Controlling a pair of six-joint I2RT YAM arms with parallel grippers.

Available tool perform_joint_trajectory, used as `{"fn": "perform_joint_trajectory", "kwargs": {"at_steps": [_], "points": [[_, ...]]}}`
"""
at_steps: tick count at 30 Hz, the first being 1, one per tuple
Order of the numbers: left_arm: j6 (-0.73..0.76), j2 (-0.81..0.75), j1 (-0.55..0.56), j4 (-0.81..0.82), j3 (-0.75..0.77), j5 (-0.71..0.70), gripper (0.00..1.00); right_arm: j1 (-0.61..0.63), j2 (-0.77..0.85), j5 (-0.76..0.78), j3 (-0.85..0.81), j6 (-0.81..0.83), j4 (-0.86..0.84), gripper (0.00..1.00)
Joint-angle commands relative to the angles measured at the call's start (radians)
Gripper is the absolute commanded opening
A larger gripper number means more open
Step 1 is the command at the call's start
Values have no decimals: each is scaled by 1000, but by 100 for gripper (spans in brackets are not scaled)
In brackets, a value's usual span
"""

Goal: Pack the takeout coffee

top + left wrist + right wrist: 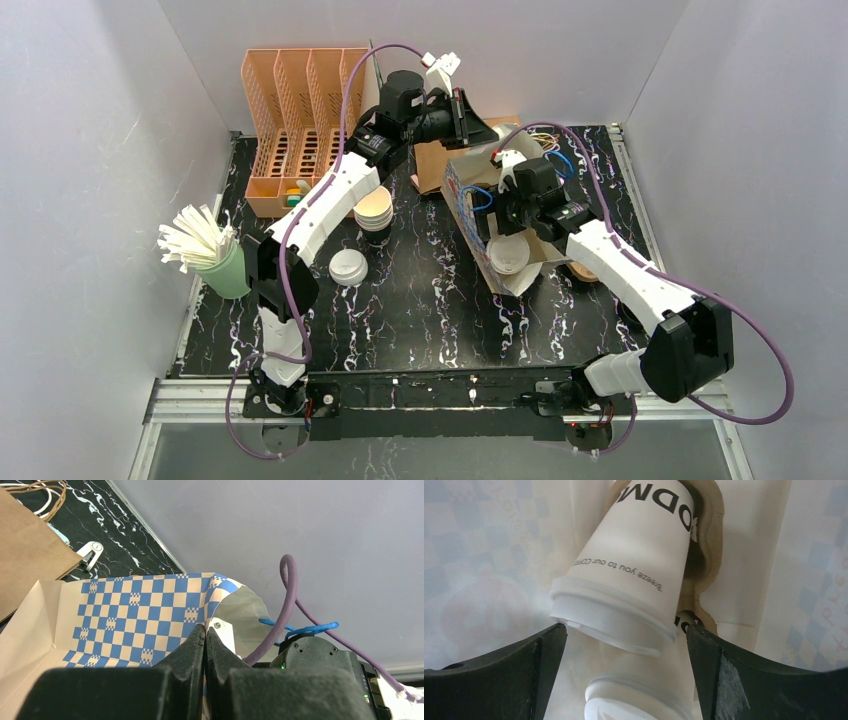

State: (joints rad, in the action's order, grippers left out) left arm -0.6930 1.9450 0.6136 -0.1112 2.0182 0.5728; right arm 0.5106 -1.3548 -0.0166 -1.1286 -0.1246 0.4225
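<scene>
White paper cup (634, 555) lettered "Breeze you to our", inside checkered bag (130, 615)

Lab test cell: plain walls (90, 150)

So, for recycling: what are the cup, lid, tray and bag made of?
Cup: matte white paper, printed lettering. Lid: smooth white plastic, probably, moulded rim. Tray: rough brown pulp, ragged edge. Bag: creased checked paper.

The left gripper (205, 633) pinches the rim of the blue-checkered bag (130, 615).
</scene>
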Motion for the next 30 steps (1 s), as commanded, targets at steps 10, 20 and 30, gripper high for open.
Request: {"fn": "perform_joint_trajectory", "kwargs": {"at_steps": [10, 20, 30], "points": [[-22, -27, 4, 24, -10, -6, 0, 11, 16, -22, -26, -35, -64, 98], [-22, -38, 5, 20, -36, -45, 0, 167, -59, 304, -52, -85, -92, 98], [-13, -50, 5, -4, -43, -58, 0, 178, -142, 490, -80, -130, -65, 98]]}}
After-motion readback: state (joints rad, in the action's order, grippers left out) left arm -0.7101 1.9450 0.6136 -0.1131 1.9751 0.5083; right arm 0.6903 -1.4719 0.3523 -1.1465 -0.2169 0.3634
